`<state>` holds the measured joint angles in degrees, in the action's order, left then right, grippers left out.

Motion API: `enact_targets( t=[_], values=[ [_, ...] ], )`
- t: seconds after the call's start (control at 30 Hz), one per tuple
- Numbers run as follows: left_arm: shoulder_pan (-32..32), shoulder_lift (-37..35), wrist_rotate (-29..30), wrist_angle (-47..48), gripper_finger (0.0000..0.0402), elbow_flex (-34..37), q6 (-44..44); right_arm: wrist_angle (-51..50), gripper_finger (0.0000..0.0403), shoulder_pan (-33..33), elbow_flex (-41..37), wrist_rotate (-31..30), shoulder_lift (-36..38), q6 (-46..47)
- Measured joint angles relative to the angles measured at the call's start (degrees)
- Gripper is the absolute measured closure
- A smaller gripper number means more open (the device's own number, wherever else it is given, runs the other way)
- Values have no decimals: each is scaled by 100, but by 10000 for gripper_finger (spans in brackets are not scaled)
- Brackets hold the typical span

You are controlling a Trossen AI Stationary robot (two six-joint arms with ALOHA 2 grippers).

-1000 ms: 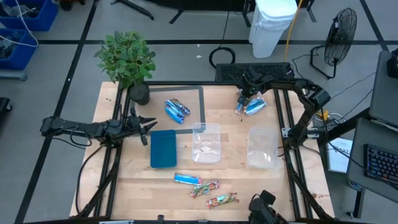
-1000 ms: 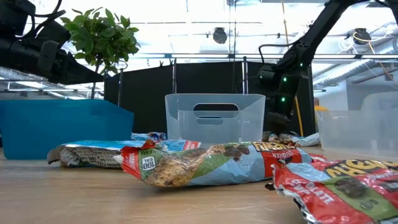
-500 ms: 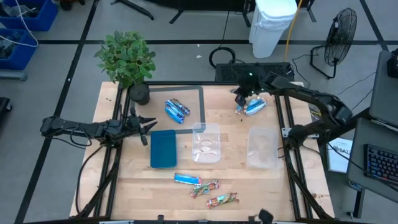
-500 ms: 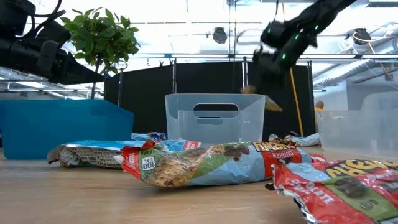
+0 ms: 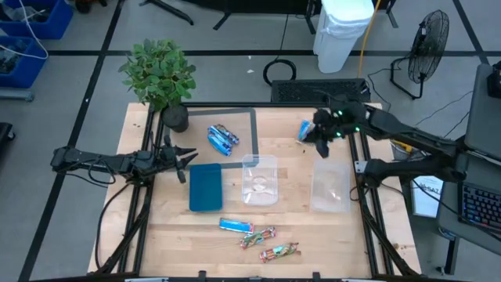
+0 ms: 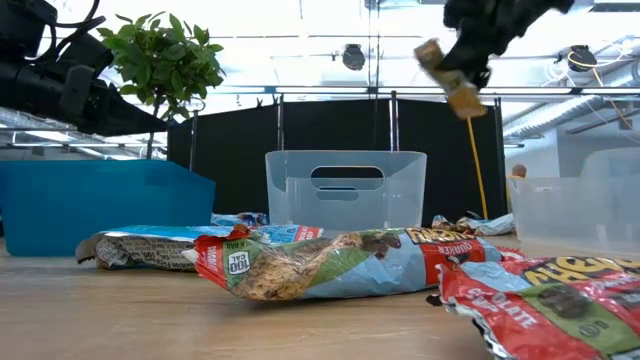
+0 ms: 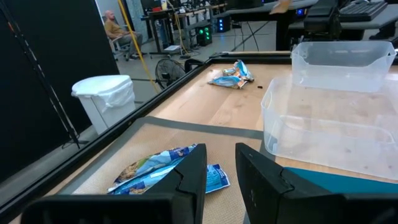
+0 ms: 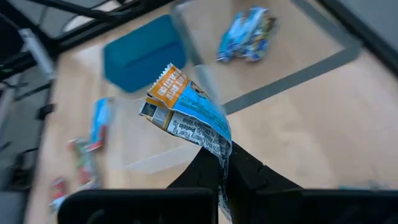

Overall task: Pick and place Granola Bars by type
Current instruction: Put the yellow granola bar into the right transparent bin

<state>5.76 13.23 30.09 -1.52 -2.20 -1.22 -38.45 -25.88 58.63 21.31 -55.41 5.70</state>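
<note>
The right gripper (image 8: pixel 222 163) pinches a shiny light-blue wrapped granola bar with an orange end (image 8: pixel 186 112), held in the air above the far right of the wooden table (image 5: pixel 297 227). The left gripper (image 7: pixel 219 171) waits near the teal rectangular tray (image 5: pixel 206 187), its fingers narrowly parted and holding nothing.

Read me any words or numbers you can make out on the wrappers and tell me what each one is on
"100 CAL": red tab of the multicoloured granola bar in the middle of the low view.
"QUAKER": same bar, partly legible near its right end.
Red bar at right: "CHOCOLATE"; large letters cut off and creased, unreadable.
Bar in the right gripper: small print, blurred.
Other wrappers: too small to read.
</note>
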Motion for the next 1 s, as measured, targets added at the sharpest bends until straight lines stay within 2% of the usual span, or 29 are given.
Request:
enact_targets(
  t=[0.3, 0.7, 0.9, 1.0],
  values=[
    [0, 0, 0, -2, 309, 0, 1, -872, 403, 1259, -2, -50, 720, 1524],
    [0, 0, 0, -2, 309, 0, 1, -2013, 403, 2900, -2, -1330, 701, 3340],
    [0, 0, 0, -2, 309, 0, 1, -2662, 403, 3469, -3, -2064, 403, 4002],
    [0, 0, 0, -2, 309, 0, 1, -2638, 403, 3666, -142, -2281, 198, 4171]
  ],
)
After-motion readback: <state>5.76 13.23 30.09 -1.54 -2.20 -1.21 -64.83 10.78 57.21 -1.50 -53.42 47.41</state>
